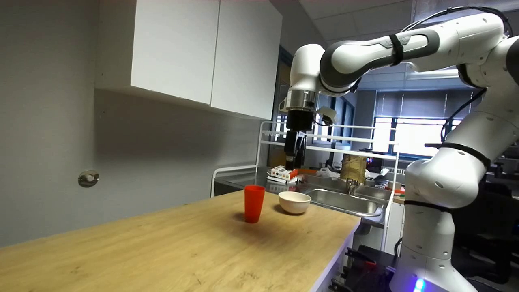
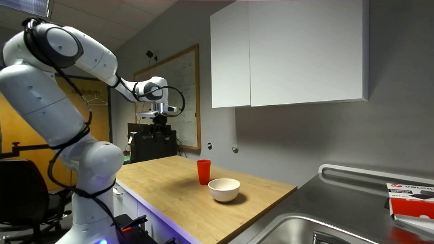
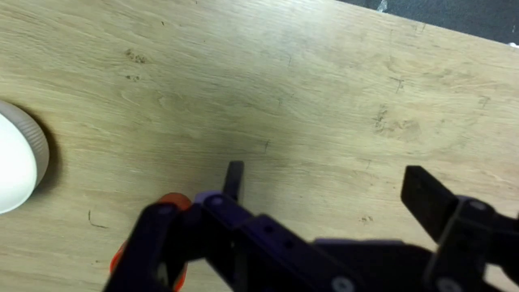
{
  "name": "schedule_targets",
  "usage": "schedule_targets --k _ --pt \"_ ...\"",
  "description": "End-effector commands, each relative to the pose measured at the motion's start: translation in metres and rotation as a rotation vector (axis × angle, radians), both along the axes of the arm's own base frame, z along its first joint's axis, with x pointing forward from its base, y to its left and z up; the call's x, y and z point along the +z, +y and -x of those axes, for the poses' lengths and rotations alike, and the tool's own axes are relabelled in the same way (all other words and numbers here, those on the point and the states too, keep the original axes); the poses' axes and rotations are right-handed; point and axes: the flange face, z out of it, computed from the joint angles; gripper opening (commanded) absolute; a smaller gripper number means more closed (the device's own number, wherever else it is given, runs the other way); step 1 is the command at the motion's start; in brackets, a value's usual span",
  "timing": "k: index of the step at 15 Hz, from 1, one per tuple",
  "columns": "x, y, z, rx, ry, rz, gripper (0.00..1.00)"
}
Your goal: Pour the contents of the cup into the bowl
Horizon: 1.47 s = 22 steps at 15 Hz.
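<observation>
The red-orange cup stands upright on the wooden table in both exterior views (image 1: 254, 205) (image 2: 203, 172). In the wrist view the cup (image 3: 175, 199) is mostly hidden behind a gripper finger. The white bowl (image 1: 294, 206) (image 2: 224, 192) stands beside the cup, a small gap apart. It shows partly at the left edge of the wrist view (image 3: 18, 162). My gripper (image 1: 295, 162) (image 2: 161, 135) is high above the table, pointing down, apart from cup and bowl. In the wrist view its fingers (image 3: 324, 167) are wide apart with nothing between them. The contents are not visible.
The wooden table (image 1: 162, 251) (image 2: 162, 179) adjoins a dark counter with a metal sink (image 1: 344, 200) (image 2: 298, 230). A red and white box (image 1: 284, 173) (image 2: 412, 203) lies on the counter. A white wall cabinet (image 1: 174, 48) (image 2: 305, 51) hangs over the table. A white rack (image 1: 348, 152) stands by the sink.
</observation>
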Motion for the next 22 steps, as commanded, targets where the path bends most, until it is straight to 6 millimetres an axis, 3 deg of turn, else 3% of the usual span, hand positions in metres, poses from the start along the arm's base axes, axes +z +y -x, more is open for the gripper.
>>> schedule_targets --k 1,13,18,22 --pt "-0.006 -0.004 -0.03 0.0 -0.051 -0.009 1.0" --pt "-0.051 -0.021 -0.14 -0.007 -0.166 0.002 1.0" --pt "-0.057 -0.04 -0.177 -0.04 -0.145 -0.008 1.0" --pt "-0.072 -0.055 -0.195 -0.066 -0.117 -0.035 1.0"
